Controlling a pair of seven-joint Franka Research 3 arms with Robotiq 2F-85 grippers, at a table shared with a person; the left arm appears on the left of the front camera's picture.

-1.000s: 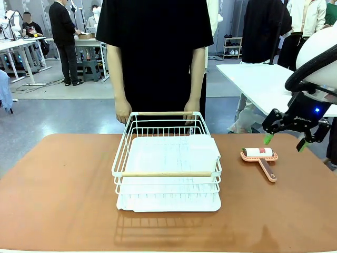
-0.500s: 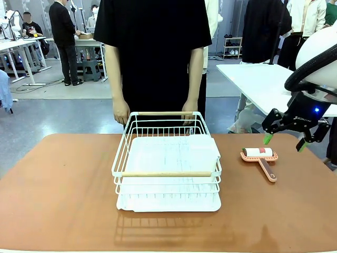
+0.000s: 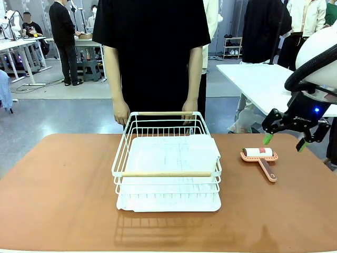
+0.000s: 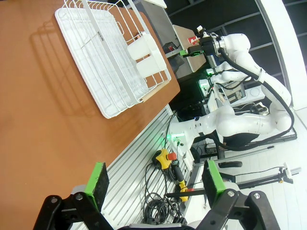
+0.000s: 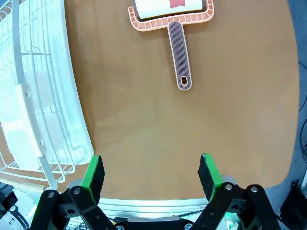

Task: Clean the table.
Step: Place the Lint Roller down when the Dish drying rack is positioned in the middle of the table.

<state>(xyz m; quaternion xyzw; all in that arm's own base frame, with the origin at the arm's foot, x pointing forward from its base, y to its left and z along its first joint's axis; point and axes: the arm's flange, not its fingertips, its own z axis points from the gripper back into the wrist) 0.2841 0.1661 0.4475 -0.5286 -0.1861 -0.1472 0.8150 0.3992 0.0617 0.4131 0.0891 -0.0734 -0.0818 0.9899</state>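
The reddish-brown table (image 3: 58,195) spans the front view. A lint roller (image 3: 260,158) with a pink frame and handle lies on it at the right; the same lint roller (image 5: 175,21) sits at the top of the right wrist view. My right gripper (image 3: 284,141) hovers open above the table's right part, just right of the roller, nothing between its green pads; in its own view the right gripper (image 5: 151,175) looks down on bare table (image 5: 230,110). My left gripper (image 4: 156,184) is open and empty, off the table's (image 4: 33,120) near edge.
A white wire dish rack (image 3: 166,171) with wooden handles stands on a white tray mid-table. A person (image 3: 155,52) in black stands at the far side, hands by the rack's far rim. A white table (image 3: 263,81) stands behind at the right.
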